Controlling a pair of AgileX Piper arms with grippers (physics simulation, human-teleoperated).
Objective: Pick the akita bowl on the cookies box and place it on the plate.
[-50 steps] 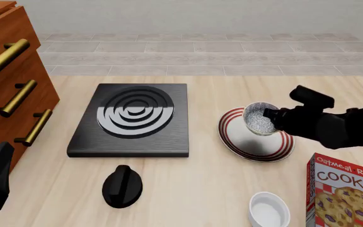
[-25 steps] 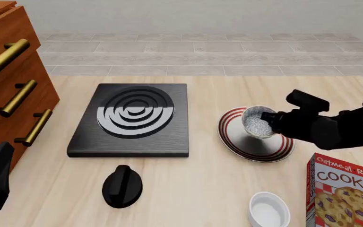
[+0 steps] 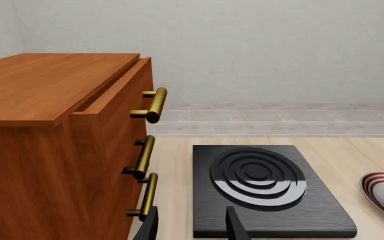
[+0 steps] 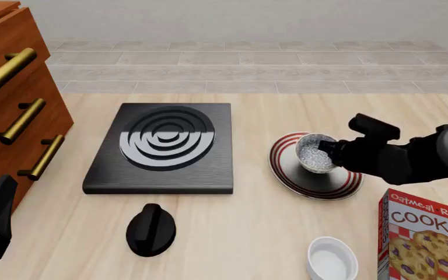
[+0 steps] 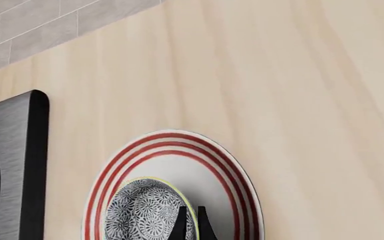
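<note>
The speckled akita bowl (image 4: 314, 154) hangs tilted over the middle of the red-ringed plate (image 4: 289, 177), very close to it; whether it touches I cannot tell. My right gripper (image 4: 331, 151) is shut on the bowl's rim from the right. In the right wrist view the fingertips (image 5: 180, 225) pinch the rim of the bowl (image 5: 142, 215) above the plate (image 5: 178, 141). The red cookies box (image 4: 429, 238) stands at the near right with nothing on it. My left gripper (image 3: 192, 229) is open and empty at the near left by the drawers.
A black stove (image 4: 161, 147) lies left of the plate, with a black knob (image 4: 151, 229) in front of it. A plain white bowl (image 4: 331, 259) sits beside the cookies box. A wooden drawer cabinet (image 4: 14, 111) with brass handles fills the left side.
The right gripper has lowered the akita bowl toward the plate and shifted it slightly left. The left arm has not moved.
</note>
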